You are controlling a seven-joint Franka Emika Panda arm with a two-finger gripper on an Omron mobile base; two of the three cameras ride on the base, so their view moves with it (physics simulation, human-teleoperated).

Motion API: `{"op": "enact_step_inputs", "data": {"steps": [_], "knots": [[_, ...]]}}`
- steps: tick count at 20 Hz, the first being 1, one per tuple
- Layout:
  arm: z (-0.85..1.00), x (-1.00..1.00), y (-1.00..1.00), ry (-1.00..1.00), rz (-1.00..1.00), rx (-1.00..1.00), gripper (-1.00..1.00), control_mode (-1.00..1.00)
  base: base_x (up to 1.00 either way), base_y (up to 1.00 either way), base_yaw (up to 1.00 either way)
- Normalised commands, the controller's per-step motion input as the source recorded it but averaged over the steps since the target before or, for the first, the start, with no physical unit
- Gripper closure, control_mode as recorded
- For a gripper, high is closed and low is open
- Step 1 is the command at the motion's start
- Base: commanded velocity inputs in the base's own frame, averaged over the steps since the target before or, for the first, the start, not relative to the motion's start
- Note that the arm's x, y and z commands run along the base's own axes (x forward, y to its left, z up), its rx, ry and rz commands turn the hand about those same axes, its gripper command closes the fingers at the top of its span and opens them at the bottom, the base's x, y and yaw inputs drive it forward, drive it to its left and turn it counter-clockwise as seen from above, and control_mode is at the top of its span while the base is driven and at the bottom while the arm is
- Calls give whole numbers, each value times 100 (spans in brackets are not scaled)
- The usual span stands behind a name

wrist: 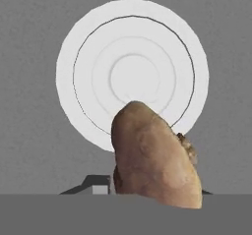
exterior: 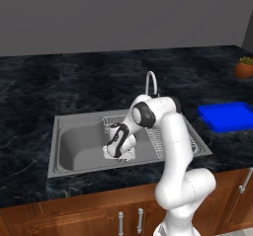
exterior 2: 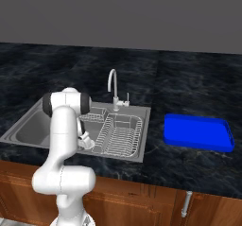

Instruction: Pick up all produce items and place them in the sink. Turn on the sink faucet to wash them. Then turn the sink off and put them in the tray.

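The brown lump (wrist: 155, 162) sits close under the hand camera, over the lower edge of the pale round drain (wrist: 132, 76) on the grey sink (exterior: 74, 146) floor. Its lower end runs into the bottom of the hand view, so whether it rests on the floor or hangs in the tool cannot be told.

The arm rises from the front of the cabinets, bends at a high elbow above the sink's front rim, and reaches down into the basin, with the tool (exterior: 118, 153) low inside it. One fingertip shows left of the lump, the other is mostly hidden behind it, and the base views show the hand too small to judge; how wide the tool stands, and whether it grips, cannot be told.

The faucet (exterior 2: 113, 90) stands behind the basin, the wire rack (exterior 2: 120, 135) to its right. The blue tray (exterior 2: 198, 133) lies on the dark surface (exterior 2: 189, 83), well apart from the sink.
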Motion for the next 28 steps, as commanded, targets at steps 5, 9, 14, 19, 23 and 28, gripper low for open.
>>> {"op": "enact_step_inputs", "data": {"steps": [5, 9, 14, 19, 23, 28], "knots": [[-8, 12, 0, 0, 0, 0, -100, -100, 0, 0, 0], [14, 0, 3, 0, 0, 0, -100, -100, 0, 0, 0], [37, 0, 2, 0, 0, 0, -100, -100, 0, 0, 0], [46, 0, 6, 0, 0, 0, -100, -100, 0, 0, 0], [52, -3, 9, 0, -1, 0, -100, -100, 0, 0, 0], [50, -7, 8, 0, 0, 0, -100, -100, 0, 0, 0]]}}
